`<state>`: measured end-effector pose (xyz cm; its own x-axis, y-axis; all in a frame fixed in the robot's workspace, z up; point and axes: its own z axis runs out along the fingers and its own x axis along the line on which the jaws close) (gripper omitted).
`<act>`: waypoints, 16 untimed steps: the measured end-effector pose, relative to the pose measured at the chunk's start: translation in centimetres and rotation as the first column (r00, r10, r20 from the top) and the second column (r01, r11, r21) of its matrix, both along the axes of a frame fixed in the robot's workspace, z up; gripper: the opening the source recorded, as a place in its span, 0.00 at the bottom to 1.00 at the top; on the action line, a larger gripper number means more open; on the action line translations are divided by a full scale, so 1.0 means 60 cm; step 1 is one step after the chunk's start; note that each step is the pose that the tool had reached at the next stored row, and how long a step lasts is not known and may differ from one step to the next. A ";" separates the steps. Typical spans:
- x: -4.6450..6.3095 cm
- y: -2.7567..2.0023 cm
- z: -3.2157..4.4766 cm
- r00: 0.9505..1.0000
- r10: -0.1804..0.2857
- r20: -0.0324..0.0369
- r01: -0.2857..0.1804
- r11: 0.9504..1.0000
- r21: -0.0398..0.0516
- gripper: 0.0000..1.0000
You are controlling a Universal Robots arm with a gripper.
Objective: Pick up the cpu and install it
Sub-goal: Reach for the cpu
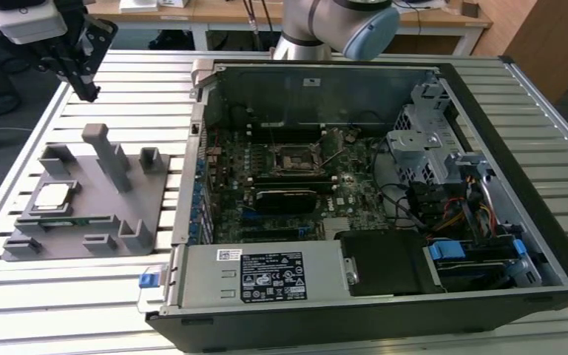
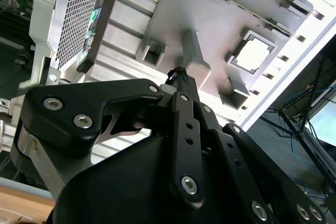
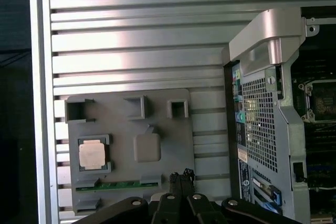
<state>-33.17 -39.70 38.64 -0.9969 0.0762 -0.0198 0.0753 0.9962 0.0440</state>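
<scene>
Second wrist view: jaws together, nothing held, cpu in its pocket

Nearest the lens, my gripper (image 2: pixel 178 73) has its jaws pressed together with nothing between them, raised clear of the grey tray (image 2: pixel 173 19). Past my tips the cpu (image 2: pixel 253 55) lies flat in its square pocket on that tray, well apart from me.

My worry is that joined tips coming down would press on the silvery top instead of straddling it. The pocket walls seem to leave little edge to catch, so a skewed grip could tilt the chip. The upright post (image 2: pixel 195 59) stands close by and could be clipped.

In the first wrist view I get the plan instead. It shows the cpu (image 3: pixel 93 154) square in its pocket, the green memory stick (image 3: pixel 118 184) slotted just beside it, and the socket (image 3: pixel 320 100) inside the open computer case (image 3: pixel 262 108).

Only the exterior view tells my height over the slatted table (image 1: pixel 67 310). It also shows the case side rising between tray and socket, which I judge a low carry could strike.
</scene>
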 end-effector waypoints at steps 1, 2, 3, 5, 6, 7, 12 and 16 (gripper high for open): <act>-0.002 0.0000 0.000 1.000 0.000 0.000 0.000 1.000 0.000 0.11; -0.004 0.0000 0.000 1.000 0.000 0.000 0.000 1.000 0.000 0.11; -0.006 0.0000 0.000 1.000 0.000 0.000 0.000 1.000 0.000 0.11; -0.010 0.0000 -0.001 1.000 0.000 0.000 0.000 1.000 0.000 0.11; -0.012 0.0000 -0.001 1.000 0.000 0.000 0.000 1.000 0.000 0.11; -0.014 0.0000 -0.001 1.000 0.000 0.000 0.000 1.000 0.000 0.11; -0.026 0.0000 -0.001 1.000 0.000 0.000 0.000 1.000 0.000 0.11; -0.039 0.0000 -0.001 1.000 0.000 0.000 0.000 1.000 0.000 0.11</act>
<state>-35.50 -39.70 38.55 -0.9969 0.0762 -0.0194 0.0753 0.9962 0.0440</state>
